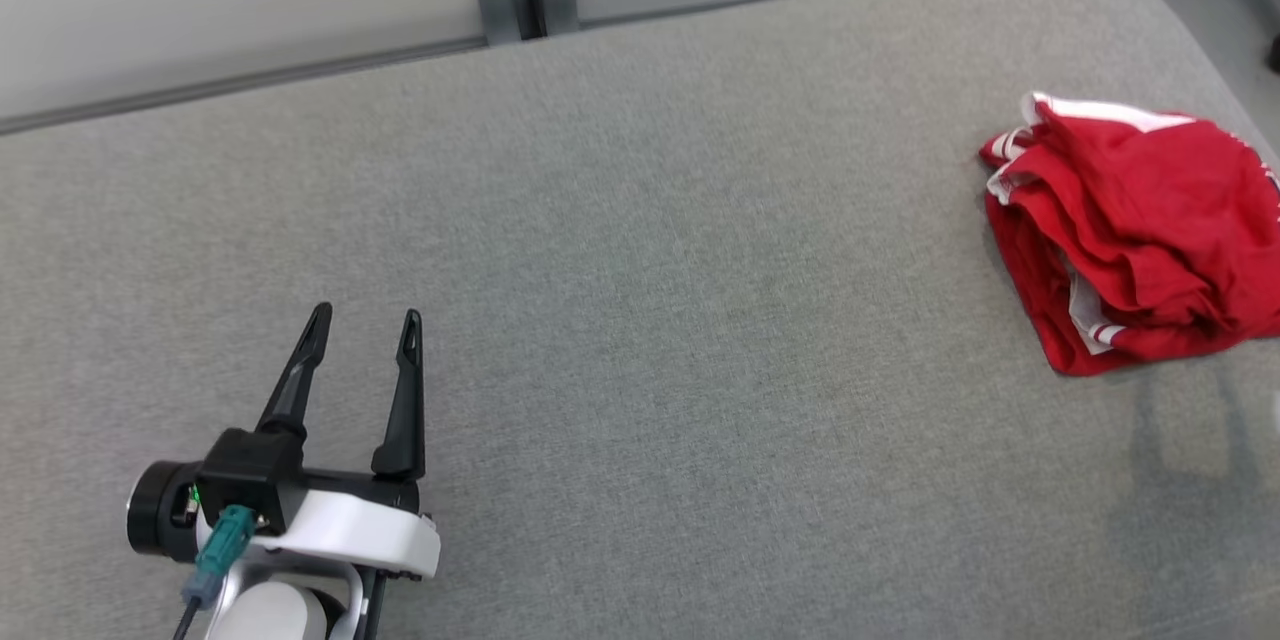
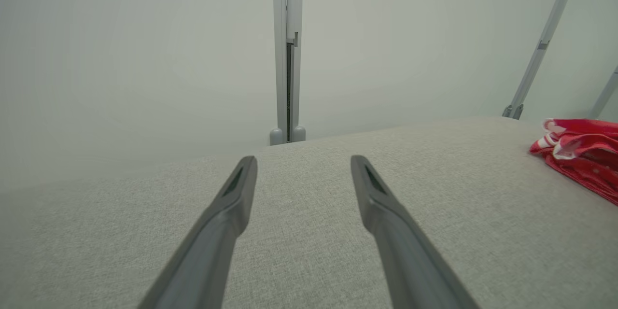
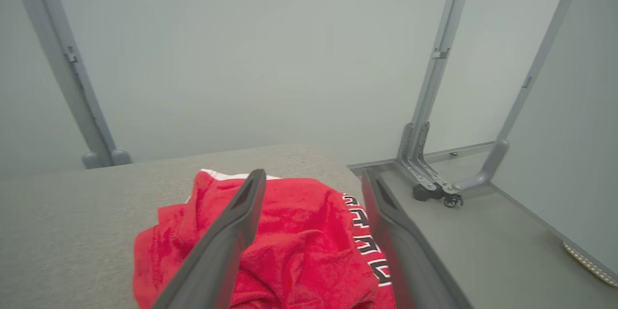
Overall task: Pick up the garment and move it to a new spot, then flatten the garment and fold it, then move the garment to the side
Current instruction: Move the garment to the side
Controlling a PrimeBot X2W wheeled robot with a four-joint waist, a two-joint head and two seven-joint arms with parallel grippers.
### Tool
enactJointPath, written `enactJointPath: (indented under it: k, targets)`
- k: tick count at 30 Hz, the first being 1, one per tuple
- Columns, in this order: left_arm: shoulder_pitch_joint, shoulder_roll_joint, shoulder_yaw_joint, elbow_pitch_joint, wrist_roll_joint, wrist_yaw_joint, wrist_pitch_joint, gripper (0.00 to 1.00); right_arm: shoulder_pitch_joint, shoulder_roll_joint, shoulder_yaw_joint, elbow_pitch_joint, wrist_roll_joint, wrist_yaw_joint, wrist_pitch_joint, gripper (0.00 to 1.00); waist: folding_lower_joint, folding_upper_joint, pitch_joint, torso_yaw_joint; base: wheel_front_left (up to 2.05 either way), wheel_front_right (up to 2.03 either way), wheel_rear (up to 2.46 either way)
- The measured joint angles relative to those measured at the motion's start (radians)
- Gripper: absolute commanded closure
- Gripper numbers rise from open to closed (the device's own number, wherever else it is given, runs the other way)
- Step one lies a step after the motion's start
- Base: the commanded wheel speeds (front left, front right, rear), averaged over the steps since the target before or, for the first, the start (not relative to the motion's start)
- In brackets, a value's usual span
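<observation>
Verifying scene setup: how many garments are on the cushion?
1: red garment, crumpled near the grey cushion's right edge, by the open right end effector. Folds could hide another.

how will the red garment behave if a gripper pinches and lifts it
Probably floppy: the red garment lies in loose crumpled folds, so a pinch may lift one layer while the rest hangs. It looks thin, so it is likely light.

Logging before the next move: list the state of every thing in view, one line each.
garment: crumpled in a heap, not flattened, ungripped at the right end of the gray surface.
left end effector: open, empty, over bare surface well apart from the garment.
right end effector: open, empty, fingers reaching over the garment; contact cannot be told.
</observation>
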Motion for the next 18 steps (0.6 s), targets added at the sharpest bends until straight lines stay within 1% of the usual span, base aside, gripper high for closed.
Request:
enactJointPath:
  k: [3,5,9,14,18]
  targets:
    - [0.022,-0.006,0.001,0.0,-0.006,0.008,-0.004,0.0,0.1,0.063,-0.038,-0.142,-0.054,-0.001,0.026,0.0,0.0,0.0,-0.046,0.019,0.0,0.0,0.0]
    - [0.036,-0.005,0.002,0.003,-0.012,0.013,-0.004,0.0,0.162,0.12,-0.058,-0.239,-0.086,-0.001,0.067,0.0,0.0,0.0,-0.069,0.038,0.0,0.0,0.0]
    - [0.07,-0.005,0.007,0.006,-0.02,0.023,-0.005,0.0,0.267,0.225,-0.067,-0.425,-0.143,-0.001,0.15,0.0,0.0,0.0,-0.11,0.083,0.0,0.0,0.0]
    - [0.119,0.004,0.016,0.006,-0.029,0.043,0.0,0.0,0.375,0.325,-0.069,-0.589,-0.216,-0.001,0.23,0.0,0.0,0.0,-0.16,0.137,0.0,0.0,0.0]
    - [0.163,0.022,0.025,0.0,-0.032,0.056,0.006,0.0,0.449,0.376,-0.051,-0.671,-0.25,-0.001,0.261,0.0,0.0,0.0,-0.199,0.177,0.0,0.0,0.0]
